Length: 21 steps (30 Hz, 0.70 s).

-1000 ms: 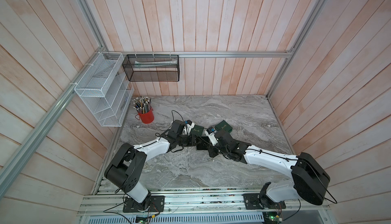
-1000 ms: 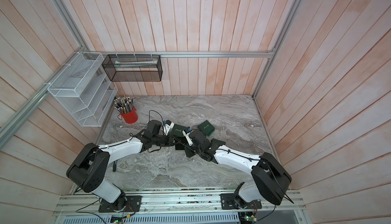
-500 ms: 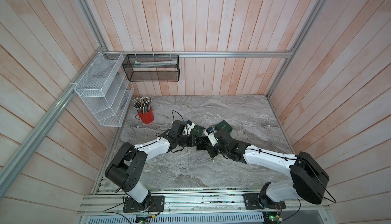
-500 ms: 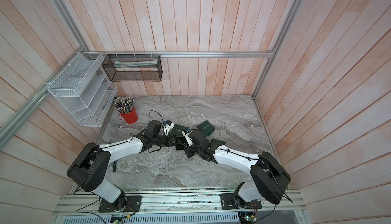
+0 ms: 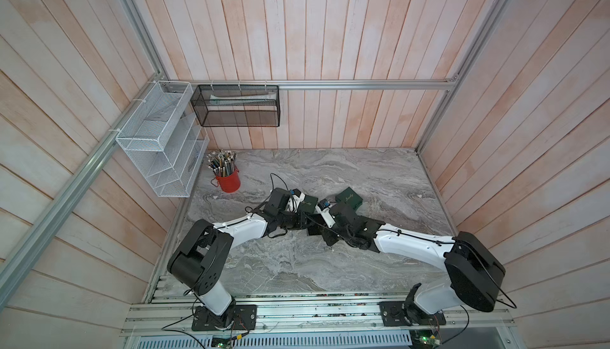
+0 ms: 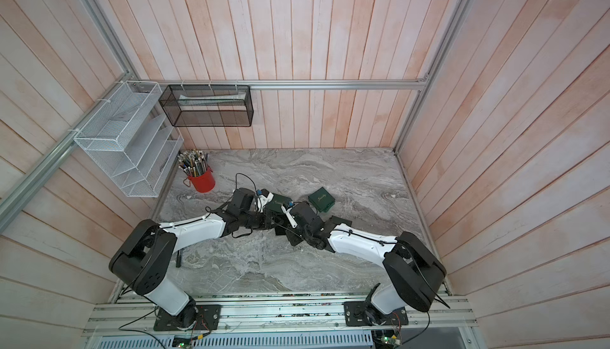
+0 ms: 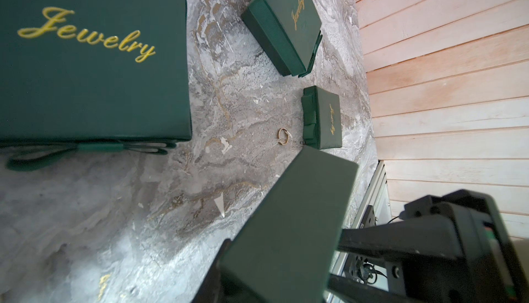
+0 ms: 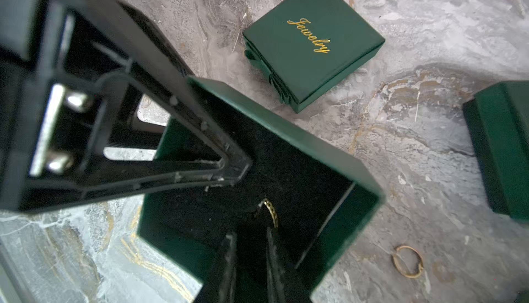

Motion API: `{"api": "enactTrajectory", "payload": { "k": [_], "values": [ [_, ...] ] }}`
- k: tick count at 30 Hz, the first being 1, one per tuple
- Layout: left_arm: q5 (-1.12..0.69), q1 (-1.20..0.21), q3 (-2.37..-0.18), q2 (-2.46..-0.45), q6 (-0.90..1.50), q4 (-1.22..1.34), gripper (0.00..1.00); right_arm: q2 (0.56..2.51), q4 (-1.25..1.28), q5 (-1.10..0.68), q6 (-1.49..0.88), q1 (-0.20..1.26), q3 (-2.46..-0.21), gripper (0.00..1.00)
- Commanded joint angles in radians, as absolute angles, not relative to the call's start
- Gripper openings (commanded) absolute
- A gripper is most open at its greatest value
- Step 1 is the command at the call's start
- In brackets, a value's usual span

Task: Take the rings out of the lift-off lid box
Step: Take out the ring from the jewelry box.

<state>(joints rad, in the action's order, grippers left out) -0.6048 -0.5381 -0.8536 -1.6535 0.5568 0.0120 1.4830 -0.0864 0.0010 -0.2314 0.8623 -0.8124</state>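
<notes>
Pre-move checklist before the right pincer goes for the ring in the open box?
1. Top of the open box uncovered: ok.
2. Grip of the left pincer on the box wall: ok.
3. Jaws of the right pincer apart, inside the box: ok.
4. The boxed ring centred between the jaws: not ok, it sits at one fingertip.
5. The loose ring on the table, clear of the box: ok.
6. More rings on the dark lining: cannot tell.

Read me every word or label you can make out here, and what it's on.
"Jewelry", gold script: large green box, left wrist view.
"Jewelry", gold script: second green box, same view.
"Jewelry", gold script: closed green box, right wrist view.
Too blurred to read: gold script on the small green box, left wrist view.
Too small to read: script on the far green box in a top view.
</notes>
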Motion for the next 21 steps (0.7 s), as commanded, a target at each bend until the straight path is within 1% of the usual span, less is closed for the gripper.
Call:
{"api": "enactTrajectory", "payload": {
  "k": [1, 5, 8, 21],
  "values": [
    [-0.679, -0.547, -0.894, -1.662, 0.522, -0.003, 0.29, 1.494, -0.136, 0.087, -0.198, 0.86, -0.819, 0.24],
    [-0.683, -0.547, -0.898, -1.672, 0.514, -0.007, 0.29, 1.49, -0.149, 0.135, -0.193, 0.865, -0.821, 0.26],
    [-0.688, -0.548, -0.905, -1.683, 0.511, -0.015, 0.29, 1.475, -0.144, 0.135, -0.193, 0.866, -0.808, 0.3],
    [-0.683, -0.547, -0.9, -1.698, 0.508, -0.017, 0.29, 1.426, -0.144, 0.174, -0.186, 0.865, -0.79, 0.31]
  ]
}}
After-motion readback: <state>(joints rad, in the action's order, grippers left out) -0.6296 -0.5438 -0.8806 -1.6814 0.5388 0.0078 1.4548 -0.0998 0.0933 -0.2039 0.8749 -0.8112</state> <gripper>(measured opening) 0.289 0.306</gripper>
